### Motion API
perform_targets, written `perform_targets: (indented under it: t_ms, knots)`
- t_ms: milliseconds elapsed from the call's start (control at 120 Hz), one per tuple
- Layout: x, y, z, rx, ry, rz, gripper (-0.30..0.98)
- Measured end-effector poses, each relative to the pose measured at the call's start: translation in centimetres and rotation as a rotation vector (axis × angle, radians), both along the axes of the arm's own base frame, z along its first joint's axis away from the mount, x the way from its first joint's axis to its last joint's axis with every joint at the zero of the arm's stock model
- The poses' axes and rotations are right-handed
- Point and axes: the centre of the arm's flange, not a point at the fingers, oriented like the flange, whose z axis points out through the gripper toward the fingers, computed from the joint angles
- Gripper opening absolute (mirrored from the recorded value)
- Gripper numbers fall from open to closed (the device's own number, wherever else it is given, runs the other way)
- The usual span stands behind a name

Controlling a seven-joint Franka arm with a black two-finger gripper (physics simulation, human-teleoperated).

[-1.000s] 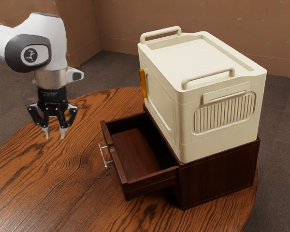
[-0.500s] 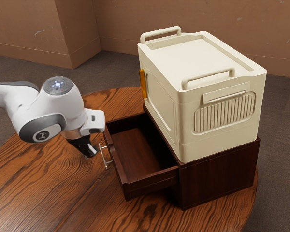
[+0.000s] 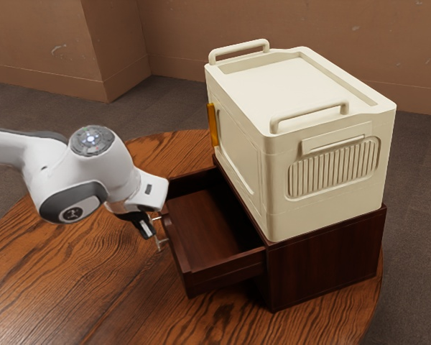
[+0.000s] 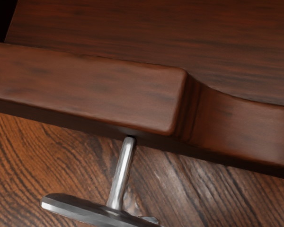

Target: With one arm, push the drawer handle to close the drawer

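Black gripper point(image 3: 145, 227) is sitting beside metal bar handle point(image 4: 75, 208), can't tell open/shut; off-centre pushing is risking slipping, jamming wooden drawer point(image 4: 85, 87).

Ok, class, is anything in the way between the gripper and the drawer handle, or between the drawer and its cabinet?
Nothing visible blocks either: the gripper is right by the handle, and the drawer's way into the cabinet looks free. The cream box sits atop the cabinet.

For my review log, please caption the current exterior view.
Black gripper by the metal handle of the open drawer; cream case atop the dark cabinet.
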Motion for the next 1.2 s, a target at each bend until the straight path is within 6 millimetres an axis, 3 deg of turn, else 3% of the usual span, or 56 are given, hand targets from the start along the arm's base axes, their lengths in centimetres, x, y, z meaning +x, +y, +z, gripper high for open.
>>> perform_targets:
  t_ms: [242, 1200]
  knots:
    - [1.1, -1.1, -1.0, 0.032, 0.012, -0.081, -0.10]
    - [10.4, -8.8, -1.1, 0.070, -0.024, -0.225, -0.10]
